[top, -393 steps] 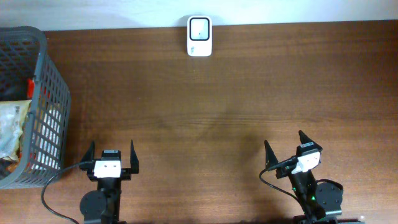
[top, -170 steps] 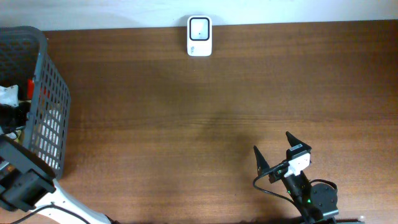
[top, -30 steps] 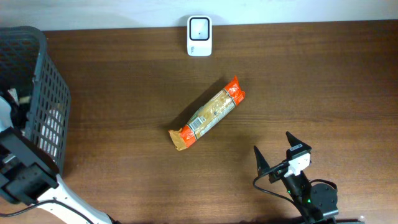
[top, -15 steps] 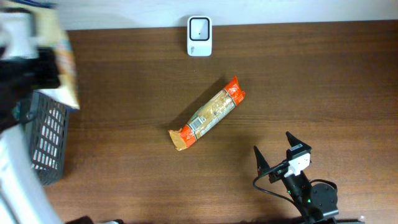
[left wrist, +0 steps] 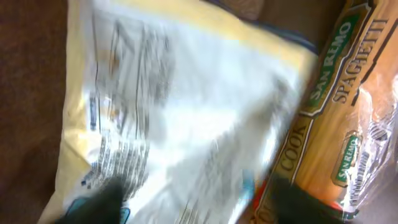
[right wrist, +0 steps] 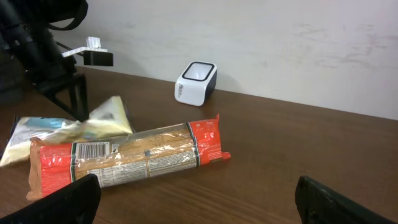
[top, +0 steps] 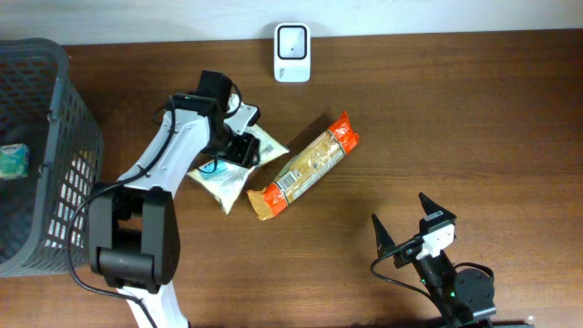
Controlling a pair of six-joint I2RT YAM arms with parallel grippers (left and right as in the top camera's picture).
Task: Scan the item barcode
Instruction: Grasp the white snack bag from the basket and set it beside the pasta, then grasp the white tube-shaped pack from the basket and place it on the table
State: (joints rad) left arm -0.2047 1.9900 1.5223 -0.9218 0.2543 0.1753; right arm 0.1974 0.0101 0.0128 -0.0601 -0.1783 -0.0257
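Observation:
An orange spaghetti packet (top: pixel 306 168) lies slanted mid-table, its barcode label facing up. A pale yellow-and-white packet (top: pixel 219 180) lies flat against its left side. My left gripper (top: pixel 239 138) hovers just above that pale packet (left wrist: pixel 186 112), open, its dark fingers (left wrist: pixel 102 202) spread on either side and holding nothing. The spaghetti (left wrist: pixel 336 143) fills the right of the left wrist view. The white scanner (top: pixel 292 41) stands at the table's far edge. My right gripper (top: pixel 398 206) rests open near the front right, facing the spaghetti (right wrist: pixel 124 155) and the scanner (right wrist: pixel 196 81).
A grey mesh basket (top: pixel 68 82) stands at the left edge with a teal item (top: pixel 11 157) inside. The left arm (top: pixel 168 155) stretches from the front left over the table. A white wall runs behind the scanner.
The left arm swung from above the basket to the table, bringing the pale packet down beside the spaghetti. Its jaws went from shut to open. The right arm stayed still.

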